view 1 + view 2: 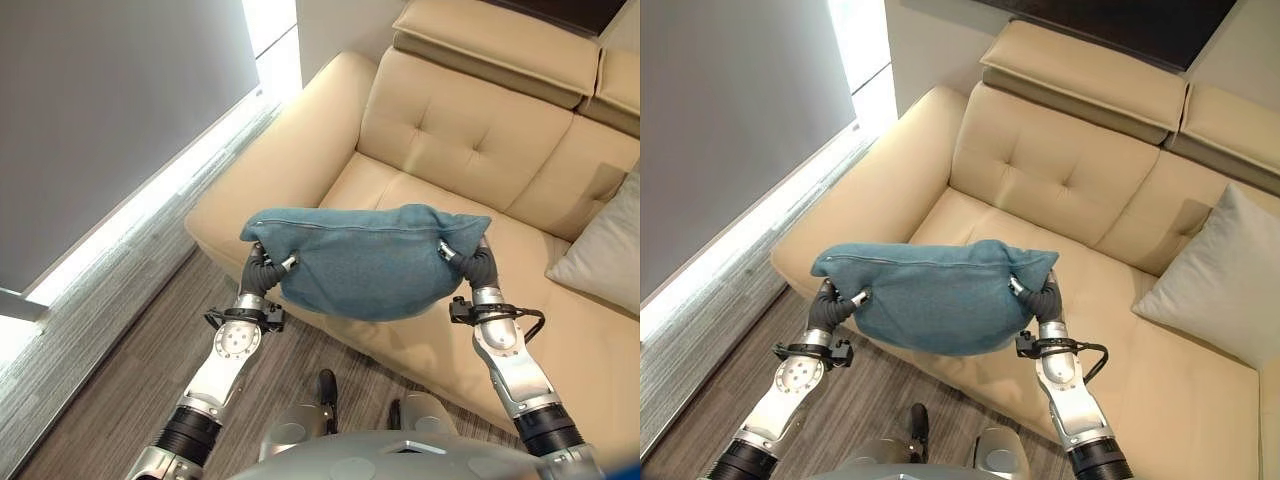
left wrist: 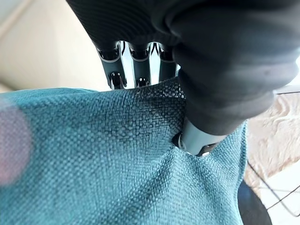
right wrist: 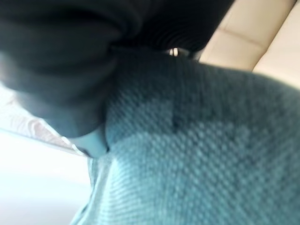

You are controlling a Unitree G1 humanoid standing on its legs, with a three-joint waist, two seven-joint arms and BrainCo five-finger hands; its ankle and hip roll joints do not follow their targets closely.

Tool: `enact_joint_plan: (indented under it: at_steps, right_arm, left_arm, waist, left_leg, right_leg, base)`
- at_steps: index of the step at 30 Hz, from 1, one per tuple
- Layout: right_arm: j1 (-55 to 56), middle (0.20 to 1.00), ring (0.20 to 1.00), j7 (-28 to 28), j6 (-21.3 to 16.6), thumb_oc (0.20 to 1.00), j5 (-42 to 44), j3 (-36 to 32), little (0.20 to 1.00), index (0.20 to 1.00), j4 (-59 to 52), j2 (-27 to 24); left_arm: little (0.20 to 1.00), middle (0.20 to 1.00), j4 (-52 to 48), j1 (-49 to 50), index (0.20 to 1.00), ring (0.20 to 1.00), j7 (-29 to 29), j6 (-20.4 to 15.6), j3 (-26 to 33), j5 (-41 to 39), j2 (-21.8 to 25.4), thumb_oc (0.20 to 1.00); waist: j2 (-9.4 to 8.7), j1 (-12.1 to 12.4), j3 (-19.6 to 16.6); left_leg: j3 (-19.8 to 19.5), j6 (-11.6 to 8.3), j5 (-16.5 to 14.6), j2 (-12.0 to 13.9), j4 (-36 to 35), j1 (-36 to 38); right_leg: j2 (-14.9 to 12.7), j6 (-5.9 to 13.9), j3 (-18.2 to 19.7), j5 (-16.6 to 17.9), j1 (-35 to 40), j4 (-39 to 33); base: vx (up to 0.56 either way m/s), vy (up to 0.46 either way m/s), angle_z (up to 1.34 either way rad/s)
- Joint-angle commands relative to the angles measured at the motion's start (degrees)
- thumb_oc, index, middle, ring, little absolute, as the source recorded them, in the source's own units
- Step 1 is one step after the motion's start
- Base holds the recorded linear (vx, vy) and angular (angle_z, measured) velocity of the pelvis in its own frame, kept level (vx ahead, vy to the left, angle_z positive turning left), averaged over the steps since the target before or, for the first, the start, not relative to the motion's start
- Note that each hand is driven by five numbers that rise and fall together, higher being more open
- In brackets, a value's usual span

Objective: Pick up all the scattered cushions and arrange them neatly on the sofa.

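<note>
A teal cushion (image 1: pixel 365 260) hangs in the air above the front edge of the beige sofa (image 1: pixel 450 130), held level between my two hands. My left hand (image 1: pixel 262 262) grips its left end, and in the left wrist view the thumb (image 2: pixel 220 93) and fingers (image 2: pixel 136 65) pinch the teal cloth (image 2: pixel 117 164). My right hand (image 1: pixel 478 262) grips the right end, and the right wrist view has its thumb (image 3: pixel 61 84) pressed into the cloth (image 3: pixel 211 154). A light grey cushion (image 1: pixel 1225 270) leans against the sofa back at the right.
The sofa's rounded armrest (image 1: pixel 290 150) lies to the left of the cushion. Beyond it a grey wall (image 1: pixel 100 120) runs beside a bright strip of floor (image 1: pixel 150 200). Wood-grain floor (image 1: pixel 150 350) lies in front of the sofa.
</note>
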Motion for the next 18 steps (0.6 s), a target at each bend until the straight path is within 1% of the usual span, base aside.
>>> enact_joint_plan:
  at_steps: [1, 2, 3, 5, 6, 8, 10, 11, 12, 13, 14, 15, 16, 18]
  right_arm:
    - [-5.95, 0.2, 0.2, -0.52, -4.85, 0.2, 0.48, -2.15, 0.2, 0.2, -3.05, -0.52]
    - [-6.64, 0.2, 0.2, -0.46, -4.93, 0.2, 0.68, -1.93, 0.2, 0.2, -2.83, -0.17]
    - [-6.38, 0.2, 0.2, -0.26, -5.1, 0.2, 0.37, -2.01, 0.2, 0.2, -2.85, -0.1]
    - [-5.89, 0.2, 0.2, -0.34, -5.31, 0.2, -0.03, -2.61, 0.2, 0.2, -2.65, -0.27]
    - [-5.9, 0.2, 0.2, -0.7, -5.5, 0.2, -0.15, -3.07, 0.2, 0.2, -2.66, -0.69]
    - [-5.36, 0.2, 0.2, -0.86, -5.33, 0.2, -0.39, -3.5, 0.2, 0.2, -2.8, -1.04]
    - [-4.35, 0.2, 0.2, -1.33, -5.28, 0.2, 0.0, -4.12, 0.2, 0.2, -3.06, -1.93]
    - [-4.03, 0.2, 0.2, -1.4, -5.2, 0.2, 0.16, -4.11, 0.2, 0.2, -3.1, -2.21]
    - [-4.06, 0.2, 0.2, -1.62, -5.13, 0.2, 0.58, -3.92, 0.2, 0.2, -2.91, -2.43]
    - [-4.09, 0.2, 0.2, -1.61, -5.14, 0.2, 0.6, -3.94, 0.2, 0.2, -2.9, -2.44]
    - [-4.09, 0.2, 0.2, -1.82, -5.02, 0.2, 0.86, -3.9, 0.2, 0.2, -2.62, -2.66]
    - [-4.14, 0.2, 0.2, -1.83, -4.94, 0.2, 1.08, -3.79, 0.2, 0.2, -2.4, -2.63]
    - [-4.31, 0.2, 0.2, -1.89, -4.86, 0.2, 1.21, -3.47, 0.2, 0.2, -2.15, -2.78]
    - [-4.3, 0.2, 0.2, -1.98, -4.69, 0.2, 1.11, -3.43, 0.2, 0.2, -2.04, -3.21]
  left_arm:
    - [0.2, 0.2, -5.46, -0.81, 0.2, 0.2, 0.08, -5.3, 1.02, 1.47, -1.14, 0.2]
    - [0.2, 0.2, -5.66, -1.04, 0.2, 0.2, -0.08, -5.71, 1.52, 1.36, -1.0, 0.2]
    - [0.2, 0.2, -5.71, -0.67, 0.2, 0.2, -0.37, -5.88, 1.63, 1.69, -1.28, 0.2]
    - [0.2, 0.2, -5.4, -0.56, 0.2, 0.2, -0.46, -6.35, 1.66, 2.09, -1.78, 0.2]
    - [0.2, 0.2, -5.13, -0.66, 0.2, 0.2, -0.7, -6.56, 1.51, 1.68, -2.2, 0.2]
    - [0.2, 0.2, -4.95, -0.86, 0.2, 0.2, -0.9, -6.32, 1.17, 1.92, -2.51, 0.2]
    - [0.2, 0.2, -4.64, -1.41, 0.2, 0.2, -0.85, -6.19, 0.83, 1.78, -2.97, 0.2]
    - [0.2, 0.2, -4.51, -1.5, 0.2, 0.2, -0.73, -6.13, 0.79, 1.66, -3.12, 0.2]
    - [0.2, 0.2, -4.49, -1.84, 0.2, 0.2, -0.46, -5.92, 0.45, 1.57, -3.24, 0.2]
    - [0.2, 0.2, -4.47, -1.88, 0.2, 0.2, -0.45, -5.93, 0.43, 1.57, -3.24, 0.2]
    - [0.2, 0.2, -4.51, -2.37, 0.2, 0.2, 0.01, -5.78, 0.32, 1.63, -3.34, 0.2]
    - [0.2, 0.2, -4.54, -2.63, 0.2, 0.2, 0.3, -5.65, 0.41, 1.78, -3.24, 0.2]
    - [0.2, 0.2, -4.8, -2.97, 0.2, 0.2, 0.76, -5.48, 0.68, 1.86, -3.17, 0.2]
    - [0.2, 0.2, -4.9, -3.1, 0.2, 0.2, 0.91, -5.76, 0.77, 1.73, -3.28, 0.2]
  waist:
    - [-0.36, 1.35, -2.36]
    - [0.01, 1.99, -1.88]
    - [0.13, 1.76, -1.81]
    - [0.02, 1.36, -1.96]
    - [-0.23, 1.14, -2.28]
    - [-0.65, 0.82, -2.85]
    - [-1.29, 0.47, -3.62]
    - [-1.24, 0.44, -3.59]
    - [-1.41, 0.79, -3.08]
    - [-1.42, 0.73, -3.11]
    - [-1.88, 1.09, -2.75]
    - [-2.12, 1.3, -2.6]
    - [-2.12, 1.92, -1.97]
    - [-1.59, 2.02, -2.04]
  left_leg:
    - [-3.99, -2.01, -9.84, 2.66, 5.5, -0.58]
    - [-2.68, -2.44, -10.18, 3.14, 5.52, 0.2]
    - [-2.28, -2.62, -10.36, 3.31, 5.45, 0.84]
    - [-2.53, -2.7, -10.85, 3.07, 5.36, 1.63]
    - [-2.48, -3.14, -11.51, 2.89, 5.45, 2.26]
    - [-2.69, -3.69, -12.09, 2.74, 6.51, 2.32]
    - [-2.82, -4.9, -13.5, 3.3, 10.75, 1.68]
    - [-3.1, -5.18, -13.83, 3.7, 11.97, 1.31]
    - [-4.99, -5.75, -12.75, 4.05, 13.25, -1.01]
    - [-5.08, -5.77, -12.82, 4.05, 13.46, -1.2]
    - [-7.89, -6.49, -11.31, 4.03, 12.72, -4.22]
    - [-9.37, -6.67, -10.36, 4.01, 11.95, -5.51]
    - [-12.79, -7.19, -8.42, 4.23, 10.69, -7.69]
    - [-14.08, -7.25, -7.72, 4.54, 9.0, -7.56]
  right_leg:
    - [2.09, -1.0, -6.41, 9.94, 4.29, -13.9]
    - [0.21, -1.0, -12.83, 10.58, 3.85, -15.98]
    - [-0.13, -0.87, -13.8, 11.11, 3.82, -15.96]
    - [0.6, -0.65, -12.22, 11.43, 3.68, -16.34]
    - [1.13, -0.66, -12.22, 11.6, 5.42, -18.88]
    - [1.95, -1.09, -11.78, 11.88, 7.64, -21.77]
    - [2.61, -1.52, -11.76, 11.96, 10.67, -25.07]
    - [2.95, -1.77, -11.52, 11.86, 11.64, -26.13]
    - [3.23, -2.11, -10.47, 11.54, 12.53, -27.15]
    - [3.24, -2.14, -10.55, 11.58, 12.52, -27.24]
    - [3.34, -2.02, -9.55, 11.77, 13.0, -28.17]
    - [3.4, -1.99, -9.05, 11.89, 13.14, -28.42]
    - [3.72, -2.01, -7.72, 11.86, 13.12, -28.5]
    - [4.01, -2.05, -6.93, 11.53, 13.42, -28.82]
  base:
    - [0.08, -0.018, -0.7]
    - [0.09, -0.031, -0.55]
    - [0.12, -0.061, -0.43]
    - [0.15, -0.11, -0.48]
    - [0.17, -0.145, -0.05]
    - [0.13, -0.123, 0.15]
    - [0.12, -0.129, -0.02]
    - [0.1, -0.099, -0.04]
    - [0.03, -0.033, -0.03]
    - [0.01, -0.009, -0.05]
    - [0.02, 0.002, -0.41]
    - [0.04, 0.027, -0.45]
    - [0.05, 0.037, -0.59]
    - [0.07, 0.06, -0.71]
